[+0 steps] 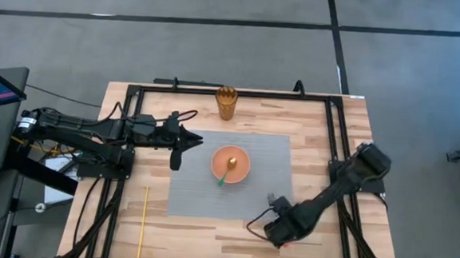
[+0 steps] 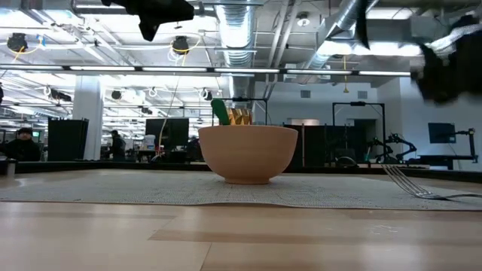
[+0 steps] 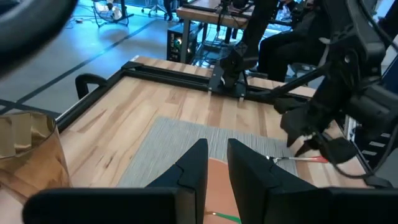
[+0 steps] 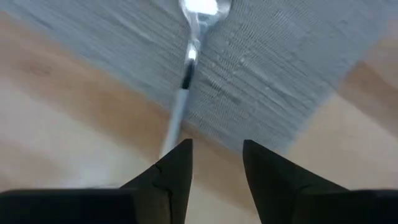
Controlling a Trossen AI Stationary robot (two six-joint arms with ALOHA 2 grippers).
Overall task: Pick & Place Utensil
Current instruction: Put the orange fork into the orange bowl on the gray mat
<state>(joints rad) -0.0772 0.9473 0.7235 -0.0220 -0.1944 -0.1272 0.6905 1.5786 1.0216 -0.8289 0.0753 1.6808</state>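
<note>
A silver fork (image 4: 189, 50) lies flat with its head on the grey mat (image 1: 210, 200) and its handle reaching over the mat's edge onto the wood; the low view shows the fork (image 2: 414, 187) at the mat's right. My right gripper (image 4: 214, 152) is open and hovers over the handle's free end near the mat's near-right corner, right gripper (image 1: 282, 227). The tan bowl (image 1: 230, 164) stands mid-mat with a green-handled utensil (image 1: 225, 175) leaning in it. My left gripper (image 3: 216, 149), fingers a narrow gap apart, hangs above the mat just left of the bowl, holding nothing.
A gold ribbed cup (image 1: 226, 102) stands by the far edge of the table. A thin yellow stick (image 1: 143, 221) lies on the wood left of the mat. Black frame rails (image 1: 333, 135) run along the table's sides. People sit in the room behind.
</note>
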